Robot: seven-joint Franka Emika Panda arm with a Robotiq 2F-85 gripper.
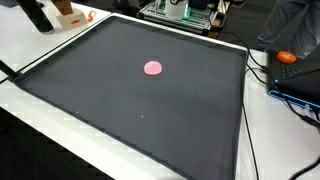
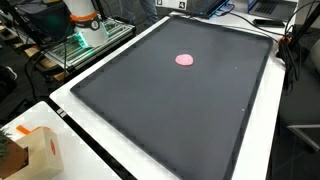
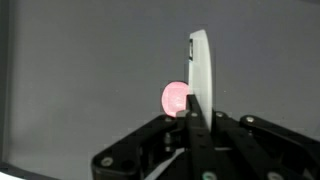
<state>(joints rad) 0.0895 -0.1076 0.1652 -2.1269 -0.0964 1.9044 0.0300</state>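
I'd centre the gripper squarely over the small pink lump, lying alone upper-centre on the black mat, before descending slowly, though the jaws stand nearly shut.

Small round pink lump amid black mat.

surface: white table | on it: black mat | on mat: pink disc
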